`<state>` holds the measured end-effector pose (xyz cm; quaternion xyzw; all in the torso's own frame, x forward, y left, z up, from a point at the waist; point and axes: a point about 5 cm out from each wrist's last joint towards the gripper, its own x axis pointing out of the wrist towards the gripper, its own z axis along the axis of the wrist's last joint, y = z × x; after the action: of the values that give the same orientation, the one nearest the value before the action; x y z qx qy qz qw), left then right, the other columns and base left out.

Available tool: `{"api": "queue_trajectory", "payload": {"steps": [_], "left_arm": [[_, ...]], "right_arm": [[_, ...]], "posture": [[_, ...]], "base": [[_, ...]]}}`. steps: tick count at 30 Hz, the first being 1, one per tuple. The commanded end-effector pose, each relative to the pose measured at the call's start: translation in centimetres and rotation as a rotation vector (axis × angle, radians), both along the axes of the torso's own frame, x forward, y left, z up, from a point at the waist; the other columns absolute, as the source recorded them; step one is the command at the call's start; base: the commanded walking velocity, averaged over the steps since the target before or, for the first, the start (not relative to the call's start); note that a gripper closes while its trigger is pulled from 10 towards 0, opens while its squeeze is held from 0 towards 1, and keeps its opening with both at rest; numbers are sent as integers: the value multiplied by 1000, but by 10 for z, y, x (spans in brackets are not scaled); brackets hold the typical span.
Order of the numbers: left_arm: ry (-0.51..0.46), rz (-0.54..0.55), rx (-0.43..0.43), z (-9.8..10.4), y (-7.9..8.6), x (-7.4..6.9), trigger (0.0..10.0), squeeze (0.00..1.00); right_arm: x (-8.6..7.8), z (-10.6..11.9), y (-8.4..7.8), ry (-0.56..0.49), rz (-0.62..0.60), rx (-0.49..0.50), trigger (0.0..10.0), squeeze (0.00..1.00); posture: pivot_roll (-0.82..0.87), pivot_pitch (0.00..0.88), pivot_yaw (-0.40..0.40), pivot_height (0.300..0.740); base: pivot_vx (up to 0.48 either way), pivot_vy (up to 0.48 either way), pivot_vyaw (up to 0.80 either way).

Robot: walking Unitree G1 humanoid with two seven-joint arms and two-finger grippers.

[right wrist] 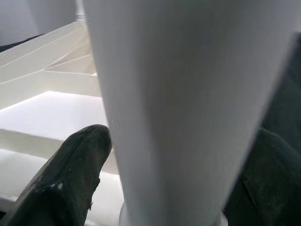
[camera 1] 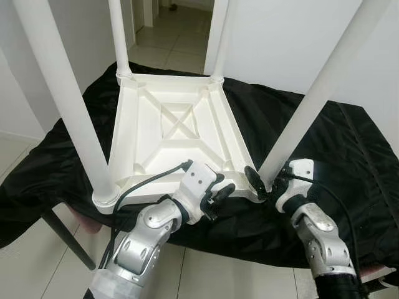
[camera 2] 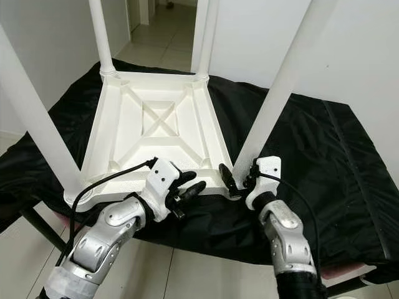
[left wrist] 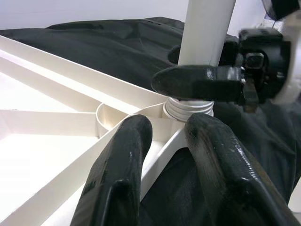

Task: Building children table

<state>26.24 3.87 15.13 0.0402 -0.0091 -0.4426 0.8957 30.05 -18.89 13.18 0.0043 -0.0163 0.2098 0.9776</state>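
A white plastic children's table lies upside down on a black cloth, its legs pointing up. The near right leg stands in its corner socket, and screw thread shows at its base. My right gripper is shut around the bottom of this leg, one finger on each side. My left gripper is open at the table's front edge just left of that socket. Its fingers sit on either side of the rim.
Three more white legs stand up: near left, far left and far right. The cloth covers a low surface with a dark leg at front left. White walls stand close behind, with a tiled doorway beyond.
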Motion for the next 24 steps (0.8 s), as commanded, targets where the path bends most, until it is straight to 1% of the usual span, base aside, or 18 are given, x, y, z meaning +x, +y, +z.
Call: {"api": "queue_trajectory", "payload": {"steps": [1,4,5,7,8,9,11,12,13,16,20,24], "left_arm": [[-4,26,11,-1,0,2,10000,0],[-5,25,11,-1,0,2,10000,0],[-6,26,11,-2,0,2,10000,0],[-6,26,12,-2,1,2,10000,0],[-7,26,12,-1,1,2,10000,0],[-8,28,12,-1,1,2,10000,0],[-8,28,12,-1,1,2,10000,0],[-8,30,12,-1,1,2,10000,0],[-7,33,11,-1,2,2,10000,0],[-6,36,9,-1,2,1,10000,0],[-5,41,10,-1,3,0,10000,0],[-3,43,11,-2,3,0,10000,0]], "right_arm": [[3,0,0,-7,43,-20,10000,0],[7,1,1,-10,73,-34,10000,0],[12,2,1,-13,104,-53,10000,0],[12,3,1,-14,111,-57,10000,0],[15,3,0,-11,128,-68,9294,0],[17,3,-1,-3,151,-79,3490,0],[17,3,-1,-3,151,-79,3490,0],[19,2,-2,4,173,-89,1216,0],[20,1,-4,14,192,-94,0,0],[19,-2,-6,28,217,-97,0,0],[13,-6,-6,49,249,-82,0,0],[9,-8,-3,48,241,-63,0,0]], "posture": [[-3,0,-123,740],[0,0,-120,740],[1,0,-118,740],[1,0,-118,740],[7,0,-124,740],[7,0,-124,740],[7,0,-124,740],[7,0,-124,740],[7,0,-124,740],[18,0,-130,740],[20,0,-134,740],[20,0,-135,740]], "base": [[0,0,0],[0,0,0],[0,0,0],[0,0,0],[0,0,0],[0,0,0],[0,0,0],[0,0,0],[0,0,0],[0,0,0],[0,0,0],[0,0,0]]}}
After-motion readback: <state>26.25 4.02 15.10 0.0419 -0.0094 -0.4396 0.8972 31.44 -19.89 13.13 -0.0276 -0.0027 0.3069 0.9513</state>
